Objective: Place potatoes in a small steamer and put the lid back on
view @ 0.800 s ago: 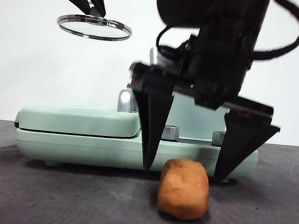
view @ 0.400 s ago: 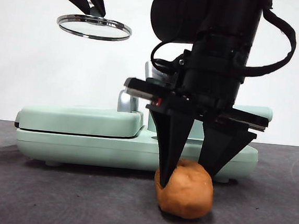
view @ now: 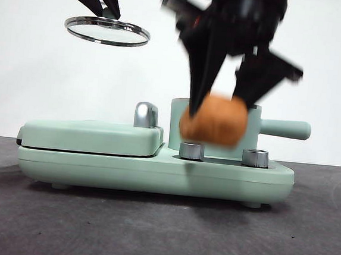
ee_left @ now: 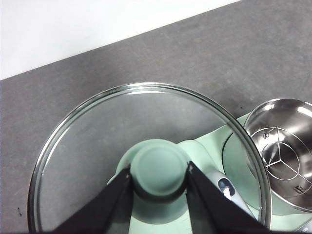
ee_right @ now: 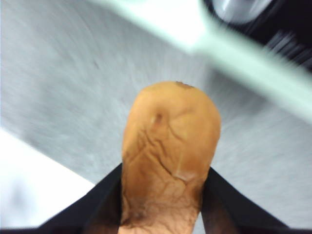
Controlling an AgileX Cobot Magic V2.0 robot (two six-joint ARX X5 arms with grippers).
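My right gripper [view: 220, 111] is shut on the orange-brown potato [view: 213, 120] and holds it in the air in front of the mint-green steamer pot [view: 250, 134]; the picture is blurred by motion. The potato fills the right wrist view [ee_right: 168, 156] between the jaws. My left gripper [view: 106, 11] is shut on the knob [ee_left: 160, 168] of the glass lid [view: 107, 31] and holds it high at the upper left. In the left wrist view the open pot [ee_left: 285, 153] shows its steel inside with a rack, beyond the lid [ee_left: 87, 141].
The mint-green appliance base [view: 155, 168] stands across the dark table, with the flat griddle cover [view: 92, 135] on its left part and two steel dials [view: 192, 151] at its front. The pot's straight handle [view: 284, 128] points right.
My right gripper closed on the potato on the table and lifted it up to the height of the pot. The left gripper with the lid has not moved.
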